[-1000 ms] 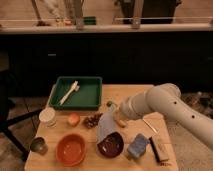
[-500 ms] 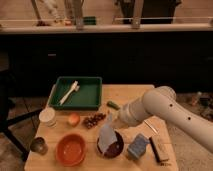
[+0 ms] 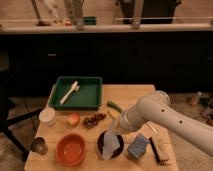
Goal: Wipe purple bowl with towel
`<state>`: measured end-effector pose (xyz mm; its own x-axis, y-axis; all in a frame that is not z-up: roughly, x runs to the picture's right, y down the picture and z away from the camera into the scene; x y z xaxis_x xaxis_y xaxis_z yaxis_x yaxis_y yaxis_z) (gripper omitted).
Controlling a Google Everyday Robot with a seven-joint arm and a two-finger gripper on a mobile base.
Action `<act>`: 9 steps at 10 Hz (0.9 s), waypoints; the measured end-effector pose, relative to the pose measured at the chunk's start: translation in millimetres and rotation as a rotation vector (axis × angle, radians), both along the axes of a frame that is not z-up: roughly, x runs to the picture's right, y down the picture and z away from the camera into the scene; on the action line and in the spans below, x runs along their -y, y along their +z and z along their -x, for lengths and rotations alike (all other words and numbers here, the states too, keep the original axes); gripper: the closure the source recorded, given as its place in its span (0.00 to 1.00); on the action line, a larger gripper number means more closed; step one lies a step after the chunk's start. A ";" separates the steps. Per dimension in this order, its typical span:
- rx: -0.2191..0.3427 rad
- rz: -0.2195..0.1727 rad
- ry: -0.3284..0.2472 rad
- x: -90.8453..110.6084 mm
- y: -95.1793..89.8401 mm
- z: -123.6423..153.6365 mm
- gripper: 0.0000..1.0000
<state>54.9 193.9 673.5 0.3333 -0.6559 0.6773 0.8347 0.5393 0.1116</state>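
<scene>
The purple bowl (image 3: pixel 106 143) sits at the front middle of the wooden table, right of the orange bowl (image 3: pixel 70 148). My gripper (image 3: pixel 116 126) is just above the bowl's far right rim, at the end of the white arm (image 3: pixel 160 115) that reaches in from the right. It is shut on the grey-blue towel (image 3: pixel 112 143), which hangs down from it into the bowl and drapes over the bowl's inside and front rim. Most of the bowl's right half is hidden by the cloth.
A blue-grey sponge block (image 3: pixel 137 147) and a dark brush (image 3: pixel 159 148) lie right of the bowl. A green tray (image 3: pixel 92 95) with a white utensil stands at the back left. A white cup (image 3: pixel 47 116), a metal cup (image 3: pixel 38 145), an apple (image 3: pixel 73 119), grapes (image 3: pixel 93 120) and a green vegetable (image 3: pixel 114 106) are around.
The gripper has come down and a little right with the towel. The cloth, earlier hanging above the bowl, now lies inside it.
</scene>
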 end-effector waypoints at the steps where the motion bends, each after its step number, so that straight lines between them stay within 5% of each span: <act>1: -0.011 0.000 -0.028 -4.1 4.7 0.5 1.00; 9: -0.004 0.073 -0.133 -38.4 20.3 13.6 1.00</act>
<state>41.3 232.3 693.8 0.2498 -0.6435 0.7235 0.8995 0.4308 0.0726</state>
